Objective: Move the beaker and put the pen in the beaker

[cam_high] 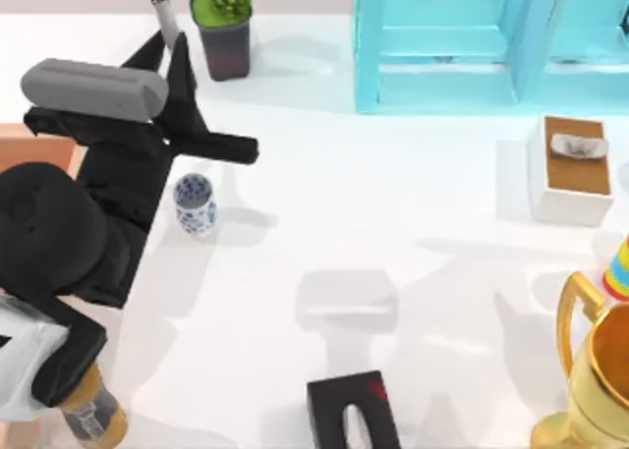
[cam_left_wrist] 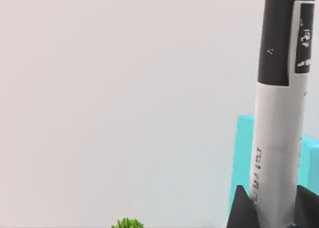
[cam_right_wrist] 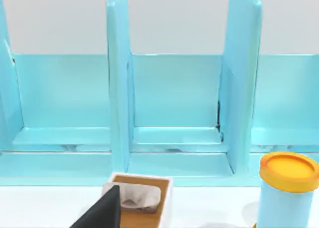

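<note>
My left gripper [cam_high: 169, 48] at the table's [cam_high: 393, 194] far left clamps the pen [cam_high: 163, 12] upright (its black cap topmost), near the potted succulent [cam_high: 224, 31]. The beaker [cam_high: 195, 203] stands beside the left arm. I cannot tell the right gripper's state.

beaker [cam_high: 195, 204]: open table to its right and front | left arm [cam_high: 93, 189] crowds its left and rear | plant pot [cam_high: 225, 34] behind, apart | teal shelf [cam_high: 462, 46] blocks rear right | tissue box [cam_high: 573, 170], trophy [cam_high: 595, 370] line right edge
</note>
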